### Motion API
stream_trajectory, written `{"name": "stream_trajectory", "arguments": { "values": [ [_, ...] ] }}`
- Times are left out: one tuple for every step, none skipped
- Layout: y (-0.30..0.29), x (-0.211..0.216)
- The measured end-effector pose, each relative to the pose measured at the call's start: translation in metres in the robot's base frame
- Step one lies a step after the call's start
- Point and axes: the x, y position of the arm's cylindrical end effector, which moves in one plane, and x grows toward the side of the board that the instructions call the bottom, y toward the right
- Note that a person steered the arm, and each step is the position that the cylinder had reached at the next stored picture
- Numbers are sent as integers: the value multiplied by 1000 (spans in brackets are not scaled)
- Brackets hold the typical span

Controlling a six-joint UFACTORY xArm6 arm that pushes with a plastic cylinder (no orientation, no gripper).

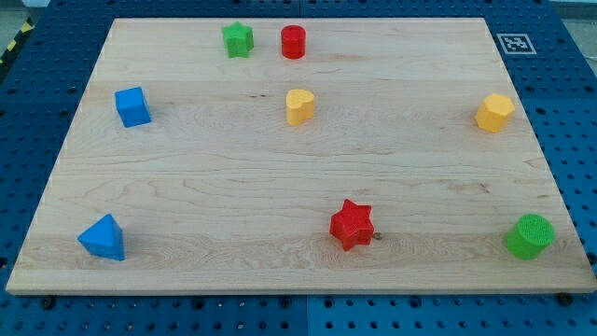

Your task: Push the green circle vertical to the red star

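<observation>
While the tool is out of frame, so neither my tip's place relative to the blocks nor its state can be told, the green circle (530, 235) sits at the lower right corner of the counter (205, 177). Red star (352, 224) lies lower centre, well apart to its left. Green star (238, 39) and red cylinder (293, 42) sit near the top edge.

The green circle (530, 235) sits at the table's (187, 187) bottom right, well apart from the red star (352, 224) (no tip visible).
</observation>
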Motion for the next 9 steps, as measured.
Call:
{"name": "stream_trajectory", "arguments": {
  "values": [
    [-5,0],
    [-33,-1],
    [-51,-1],
    [-52,-3],
    [-51,-10],
    [-53,-20],
    [-65,-31],
    [-85,-35],
    [-105,-45]
  ]
}}
